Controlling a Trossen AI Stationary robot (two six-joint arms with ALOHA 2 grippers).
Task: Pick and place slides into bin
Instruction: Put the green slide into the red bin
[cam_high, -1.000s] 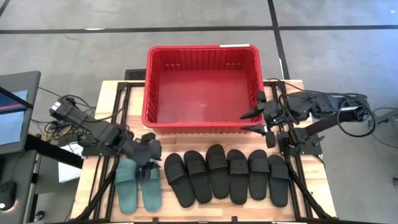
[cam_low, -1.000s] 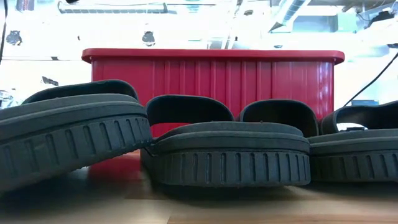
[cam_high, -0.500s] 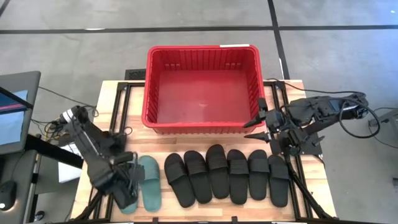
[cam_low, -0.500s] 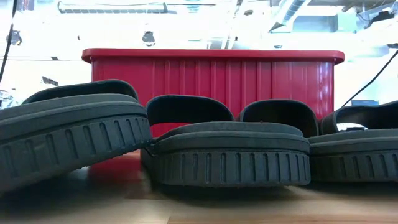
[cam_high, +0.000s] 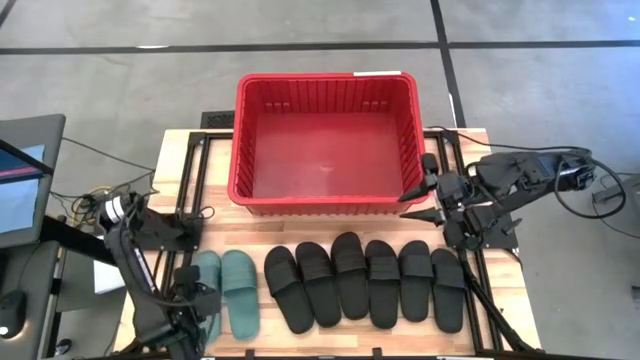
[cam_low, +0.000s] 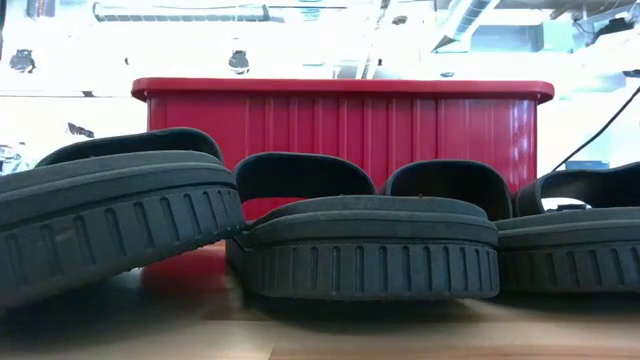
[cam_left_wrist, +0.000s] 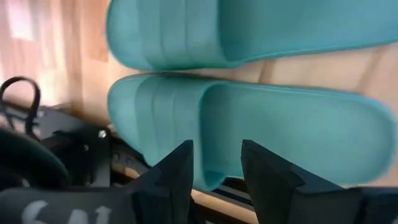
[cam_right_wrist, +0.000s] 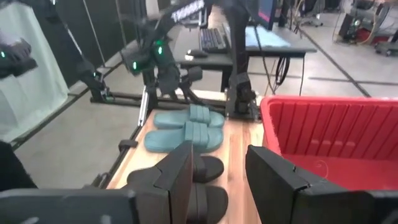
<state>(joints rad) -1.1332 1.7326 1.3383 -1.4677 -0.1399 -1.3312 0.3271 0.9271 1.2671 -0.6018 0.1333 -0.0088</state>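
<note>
On the wooden bench (cam_high: 330, 338) I see eight slides lined up along the near edge: the sage-green pair (cam_high: 228, 297) at the left end, then six black slides (cam_high: 365, 283) side by side. Behind them stands the red bin (cam_high: 326, 143), with nothing inside it. My left claw (cam_high: 205, 312) is low at the bench's front left corner, just beside the outer green slide (cam_left_wrist: 261, 134); its fingers (cam_left_wrist: 177, 168) stand apart with nothing between them. My right claw (cam_high: 421, 200) hovers by the bin's near right corner, above the black row, fingers (cam_right_wrist: 177, 174) apart and gripping nothing.
</note>
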